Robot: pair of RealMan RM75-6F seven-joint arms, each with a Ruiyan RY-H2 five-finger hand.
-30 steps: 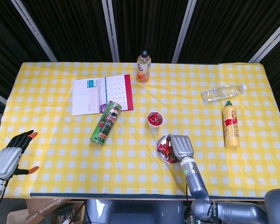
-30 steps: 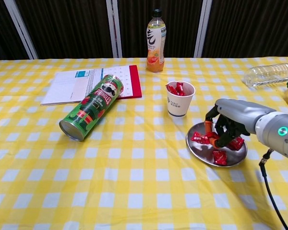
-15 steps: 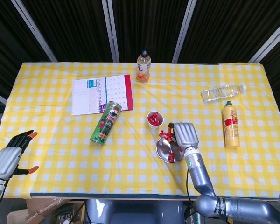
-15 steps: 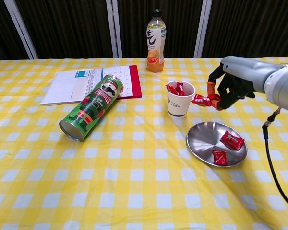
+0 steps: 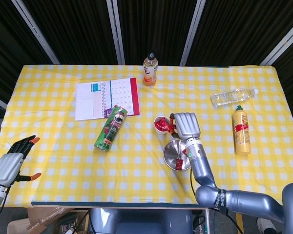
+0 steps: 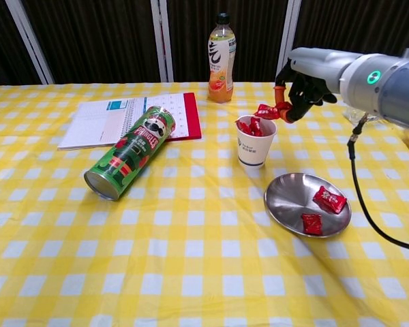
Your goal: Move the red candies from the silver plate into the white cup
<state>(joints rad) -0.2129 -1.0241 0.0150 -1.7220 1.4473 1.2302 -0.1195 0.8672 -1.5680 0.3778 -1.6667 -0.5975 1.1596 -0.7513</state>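
Note:
My right hand point(image 6: 301, 87) point(image 5: 184, 126) hovers just right of and above the white cup point(image 6: 254, 144) point(image 5: 161, 126), pinching a red candy point(image 6: 266, 111) over its rim. The cup holds several red candies point(image 6: 249, 125). On the silver plate point(image 6: 292, 197) point(image 5: 174, 155) in front of the cup lie two red candies point(image 6: 329, 198) point(image 6: 311, 223). My left hand point(image 5: 12, 161) hangs at the table's near left edge, fingers apart, holding nothing; only the head view shows it.
A green Pringles can point(image 6: 129, 152) lies on its side left of the cup. An open notebook point(image 6: 126, 118) and an orange drink bottle point(image 6: 220, 50) stand behind. A clear bottle point(image 5: 233, 96) and a yellow bottle point(image 5: 241, 129) lie at the right.
My right hand lifted a red candy off the silver plate and carried it up and left to the white cup's rim. The left hand stayed put.

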